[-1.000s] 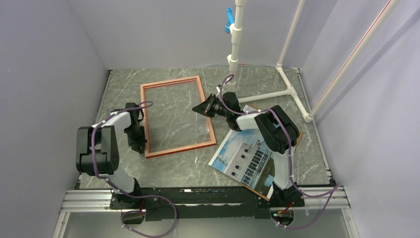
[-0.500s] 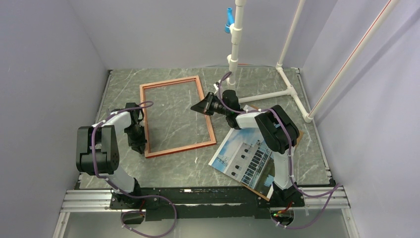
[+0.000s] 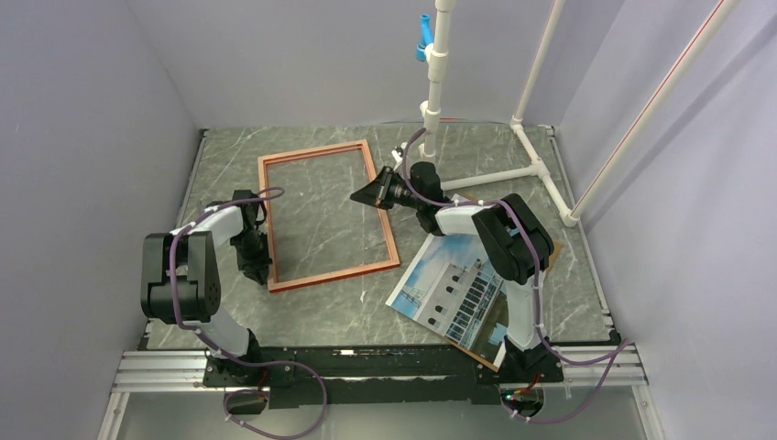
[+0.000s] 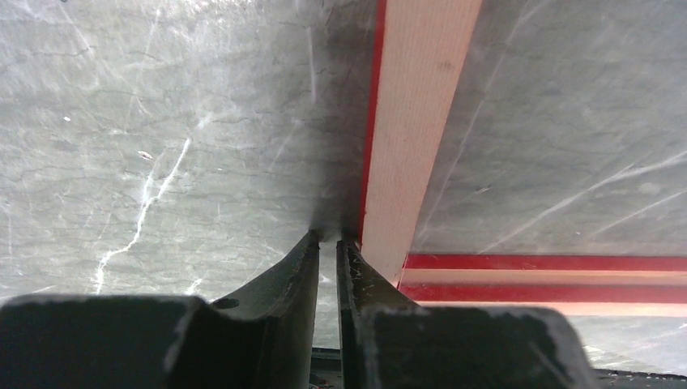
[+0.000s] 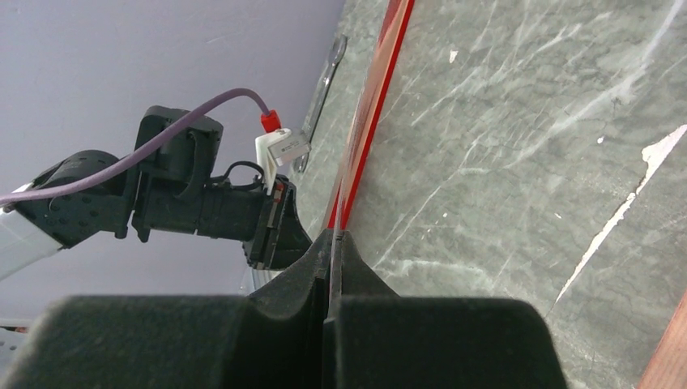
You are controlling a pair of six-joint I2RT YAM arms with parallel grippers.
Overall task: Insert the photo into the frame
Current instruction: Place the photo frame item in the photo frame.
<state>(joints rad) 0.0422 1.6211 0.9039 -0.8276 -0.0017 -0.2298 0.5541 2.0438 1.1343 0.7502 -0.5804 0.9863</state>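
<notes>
Wrist views alone show right hand (image 5: 332, 237) pinching clear pane's (image 3: 334, 276) edge, left hand (image 4: 328, 240) slightly ajar beside frame.

Grey marble-look table (image 3: 348, 312) is carrying the lot: the frame (image 3: 334, 275) is resting left of centre, the photo (image 3: 449, 284) is lying on a brown board (image 3: 552, 251) near-right, and a white pipe stand (image 3: 495, 176) is sitting at the back.

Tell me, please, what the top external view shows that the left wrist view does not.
Only the top view: the whole frame, the photo face up by the right arm, the right gripper above the frame's right side. Only the left wrist: the left gripper, its fingertips narrowly apart beside the frame's outer edge. Both: the frame's corner and the marble table.
</notes>
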